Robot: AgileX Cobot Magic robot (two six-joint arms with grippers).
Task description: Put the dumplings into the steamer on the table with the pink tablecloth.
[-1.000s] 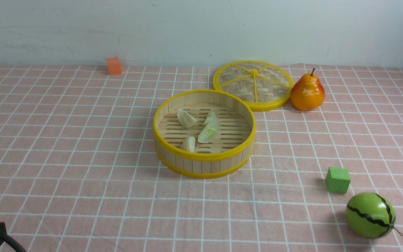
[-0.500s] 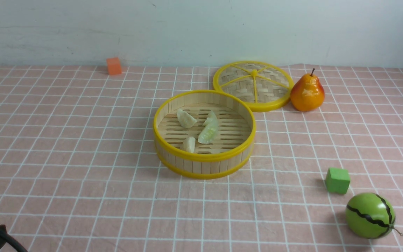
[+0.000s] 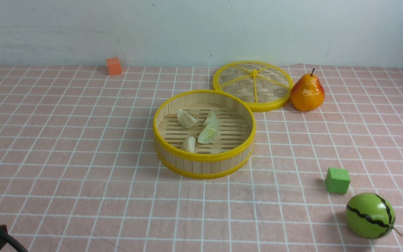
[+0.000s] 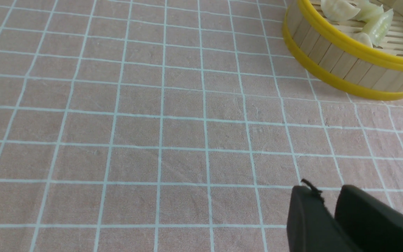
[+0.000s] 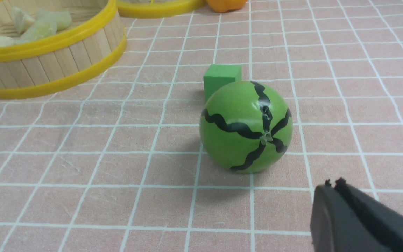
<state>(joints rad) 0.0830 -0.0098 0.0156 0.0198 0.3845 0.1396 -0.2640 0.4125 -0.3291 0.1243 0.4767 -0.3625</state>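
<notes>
inside the steamer (image 3: 204, 134): dumplings (image 3: 198, 129) all lying unchanged, task looking done. left gripper (image 4: 329, 206) holding still empty, jaws parting slightly over the pink tablecloth (image 4: 135, 122); right gripper (image 5: 332, 185) sitting clenched, empty.

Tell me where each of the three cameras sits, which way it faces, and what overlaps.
Front view: between the arms, facing forward over the pink tablecloth at the steamer, lid and pear; a dark arm part shows.
Left wrist view: low over the cloth, facing the steamer; left gripper fingers narrowly apart.
Right wrist view: low, facing the watermelon and green cube; right gripper shut.
Shared: all show the steamer with dumplings.
</notes>
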